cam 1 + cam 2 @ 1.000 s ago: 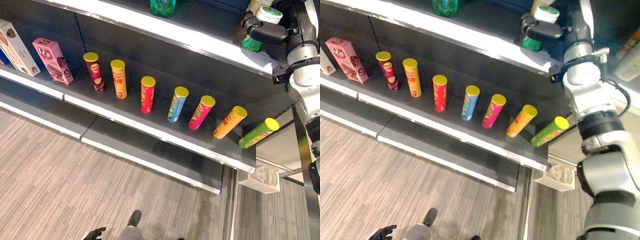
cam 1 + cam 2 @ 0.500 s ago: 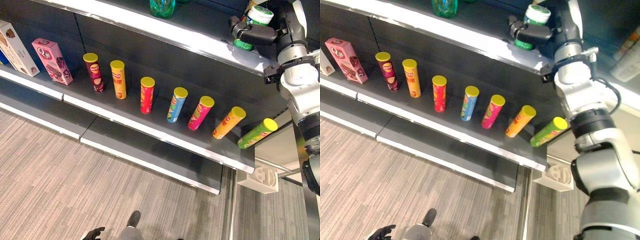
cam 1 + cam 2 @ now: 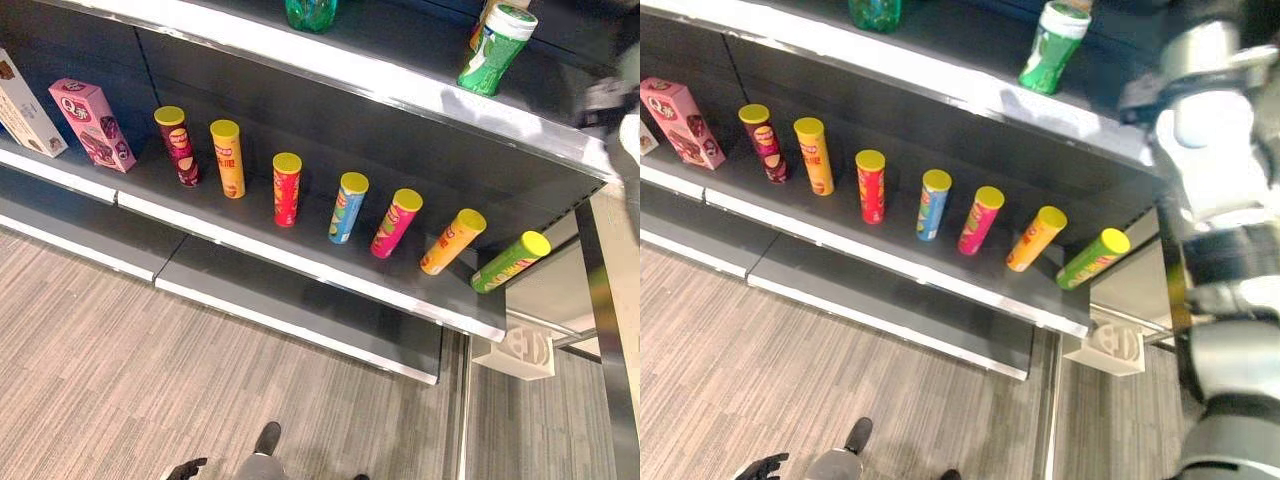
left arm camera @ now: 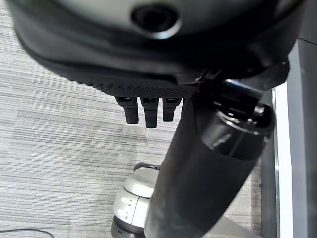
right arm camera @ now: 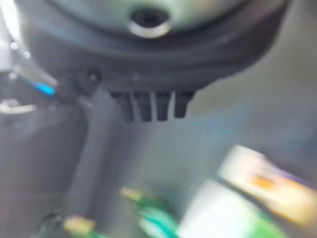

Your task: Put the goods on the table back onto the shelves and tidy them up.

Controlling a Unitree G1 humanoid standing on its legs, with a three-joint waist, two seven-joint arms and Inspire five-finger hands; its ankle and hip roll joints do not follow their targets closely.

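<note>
Green can (image 3: 495,50) stands free on the upper shelf (image 3: 400,85); both hands' fingers hang straight, holding nothing.

My left robot hand (image 3: 186,467) hangs low at the bottom of the head views, dark fingers loosely spread and holding nothing. In its wrist view the fingers (image 4: 145,110) point straight out in a short row, relaxed, with the thumb stretched alongside. My right arm is raised at the right edge of the head views, silver-grey forearm and wrist upright. My right robot hand (image 5: 148,106) has its fingers straight out in a row in its own wrist view, gripping nothing.
</note>
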